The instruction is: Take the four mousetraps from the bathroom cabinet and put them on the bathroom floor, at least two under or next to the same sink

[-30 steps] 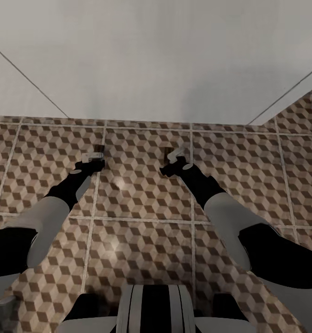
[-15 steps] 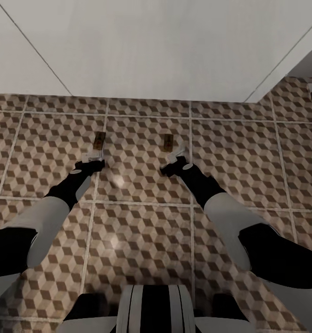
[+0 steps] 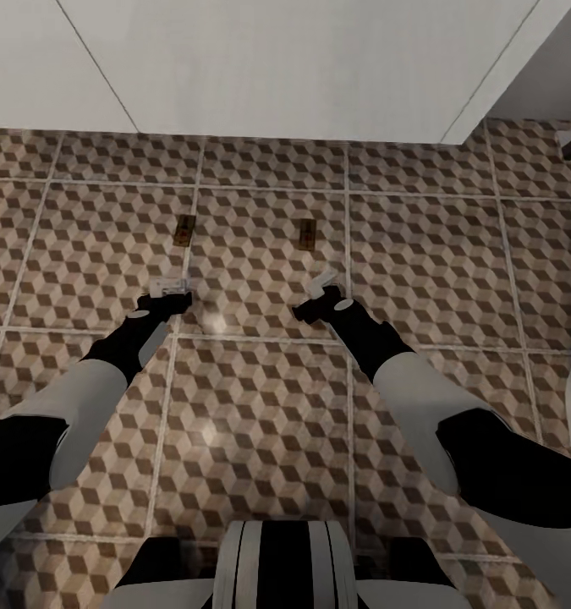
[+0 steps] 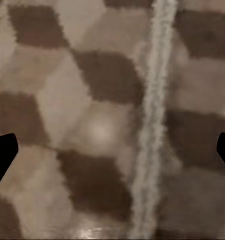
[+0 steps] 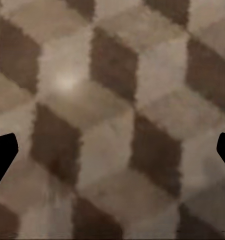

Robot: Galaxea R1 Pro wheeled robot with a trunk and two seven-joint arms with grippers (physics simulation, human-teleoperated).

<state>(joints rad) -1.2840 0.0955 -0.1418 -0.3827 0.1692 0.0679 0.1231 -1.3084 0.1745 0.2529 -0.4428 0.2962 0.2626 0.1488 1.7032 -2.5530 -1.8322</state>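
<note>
Now both mousetraps (image 3: 183, 231) (image 3: 307, 234) lie farther beyond the grippers (image 3: 170, 288) (image 3: 322, 282).

Both mousetraps (image 3: 183, 230) apparently farther ahead.

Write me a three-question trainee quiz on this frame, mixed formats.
1. How many mousetraps lie on the bathroom floor?
2. True or false: the left pincer grips a mousetrap.
3. What lies between the right pincer fingertips in the right wrist view? A) a mousetrap B) bare tile C) a handle

Key: 1. Two, both ahead of the pincers, near the white panel. 2. False; both pincers are open and hold nothing. 3. B.
</note>
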